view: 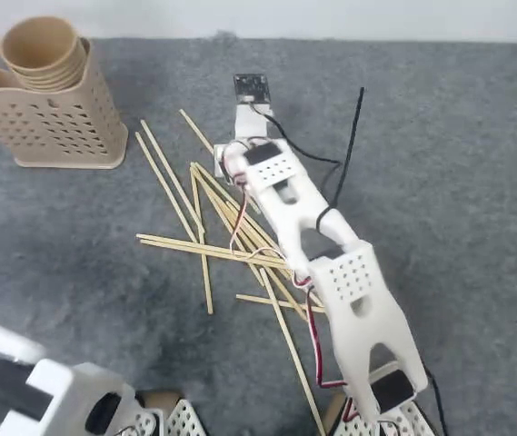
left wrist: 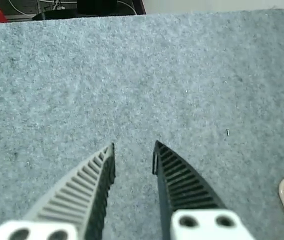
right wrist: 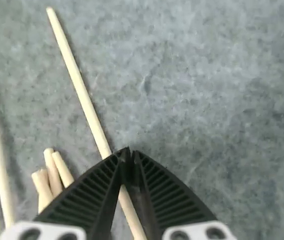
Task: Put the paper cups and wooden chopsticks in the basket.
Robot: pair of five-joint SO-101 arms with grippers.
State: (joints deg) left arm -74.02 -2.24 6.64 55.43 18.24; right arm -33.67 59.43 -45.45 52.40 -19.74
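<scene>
Grey carpet [view: 458, 182], basket [view: 58, 127] holding paper cups [view: 44, 50], chopsticks [view: 205, 250] strewn beside it, right gripper [right wrist: 127, 152] shut beside a chopstick [right wrist: 82, 85], left gripper [left wrist: 135, 146] jaws apart.

Grey felt tabletop [view: 458, 182]; pale wall [view: 331, 16] behind

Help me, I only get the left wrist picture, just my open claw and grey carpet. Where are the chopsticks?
Observer: In the high view the chopsticks lie scattered in a pile in the middle of the carpet.
Operator: What's the other claw doing?
Observer: The right claw is shut, its tips meeting beside one chopstick.
Operator: And the cups?
Observer: The paper cups are stacked inside the basket.
</scene>
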